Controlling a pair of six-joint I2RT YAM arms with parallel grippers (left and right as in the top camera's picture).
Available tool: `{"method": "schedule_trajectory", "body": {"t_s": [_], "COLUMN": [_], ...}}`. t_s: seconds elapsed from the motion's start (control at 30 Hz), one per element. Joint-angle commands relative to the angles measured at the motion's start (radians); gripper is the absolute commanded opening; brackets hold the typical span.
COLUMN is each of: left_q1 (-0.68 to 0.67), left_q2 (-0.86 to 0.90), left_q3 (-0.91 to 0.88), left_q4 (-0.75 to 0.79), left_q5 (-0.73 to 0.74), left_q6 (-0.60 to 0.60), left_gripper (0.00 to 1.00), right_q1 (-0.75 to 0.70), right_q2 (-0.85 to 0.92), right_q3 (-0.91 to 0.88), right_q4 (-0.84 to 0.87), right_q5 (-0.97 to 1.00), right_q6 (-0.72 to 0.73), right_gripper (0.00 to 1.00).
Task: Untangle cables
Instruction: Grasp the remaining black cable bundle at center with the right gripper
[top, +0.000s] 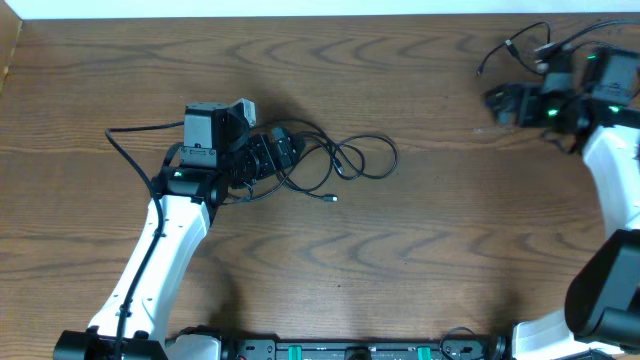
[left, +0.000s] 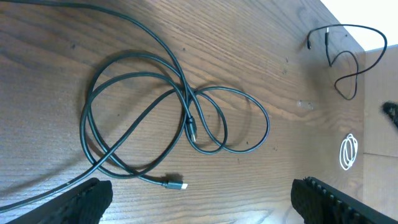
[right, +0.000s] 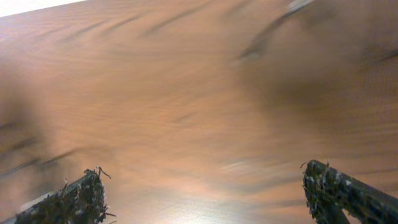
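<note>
Left hand (left: 202, 184): fingers wide apart, holding nothing, above the looped black cable (left: 189, 121) lying on the table (left: 249, 50). Right hand (right: 204, 173): wide apart, holding nothing; view blurred.

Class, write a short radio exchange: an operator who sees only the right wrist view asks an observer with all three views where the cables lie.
Operator: My view is just blurred wood. Where is the black cable?
Observer: The looped black cable lies near the middle of the table, just ahead of the left gripper.
Operator: Is that gripper holding it?
Observer: No. The left wrist view shows its fingers wide apart, and the cable's plug lies free on the wood.
</note>
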Motion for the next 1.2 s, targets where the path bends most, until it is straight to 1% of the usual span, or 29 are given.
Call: {"method": "schedule_trajectory", "body": {"t_s": [0.0,0.1,0.17,0.2,0.27,0.33,0.4,0.43,0.53,0.63,0.8,0.93,1.03,1.07,1.1,1.13,1.17], "left_q1": [0.004,0.004,0.004,0.004,0.004,0.008,0.035,0.071,0.153,0.237,0.326,0.341,0.341,0.341,0.341,0.341,0.341], "left_q2": [-0.006,-0.006,-0.006,-0.006,-0.006,-0.009,-0.018,-0.033,-0.069,-0.112,-0.164,-0.178,-0.179,-0.179,-0.179,-0.179,-0.179], "left_q3": [0.007,0.007,0.007,0.007,0.007,0.008,0.008,0.008,0.008,0.008,0.008,0.008,0.008,0.008,0.008,0.008,0.008], "left_q4": [-0.002,-0.002,-0.002,-0.002,0.008,0.018,0.034,0.028,-0.026,-0.111,-0.228,-0.263,-0.264,-0.264,-0.264,-0.264,-0.265], "left_q5": [-0.013,-0.013,-0.013,-0.013,-0.012,-0.012,0.028,0.052,0.052,0.052,0.051,0.051,0.052,0.052,0.052,0.052,0.052], "left_q6": [0.017,0.017,0.017,0.017,-0.002,0.0,0.01,0.01,0.009,0.005,0.005,0.005,0.005,0.005,0.005,0.005,0.005], "left_gripper": [0.96,0.96,0.96,0.96,0.97,0.96,0.97,0.96,0.96,0.97,0.96,0.96,0.96,0.96,0.96,0.96,0.96], "right_q1": [0.138,0.263,0.352,0.398,0.484,0.571,0.638,0.68,0.737,0.767,0.808,0.837,0.847,0.848,0.85,0.85,0.85], "right_q2": [0.026,0.038,0.041,0.041,0.041,0.043,0.052,0.063,0.108,0.172,0.28,0.353,0.409,0.421,0.44,0.453,0.467], "right_q3": [-0.022,-0.054,-0.065,-0.068,-0.068,-0.068,-0.068,-0.068,-0.068,-0.068,-0.068,-0.068,-0.068,-0.068,-0.068,-0.068,-0.068], "right_q4": [-0.087,-0.087,-0.069,-0.051,-0.01,0.045,0.101,0.143,0.217,0.275,0.379,0.495,0.573,0.584,0.595,0.595,0.591], "right_q5": [-0.238,-0.237,-0.214,-0.163,0.012,0.231,0.376,0.435,0.451,0.45,0.344,0.397,0.433,0.443,0.46,0.472,0.488], "right_q6": [0.103,0.082,0.003,-0.028,-0.056,-0.071,-0.097,-0.122,-0.164,-0.163,-0.183,-0.192,-0.188,-0.188,-0.188,-0.188,-0.18], "right_gripper": [0.99,0.99,0.99,0.99,0.99,0.99,0.99,0.99,0.99,0.99,0.99,0.91,0.82,0.75,0.7,0.62,0.5]}}
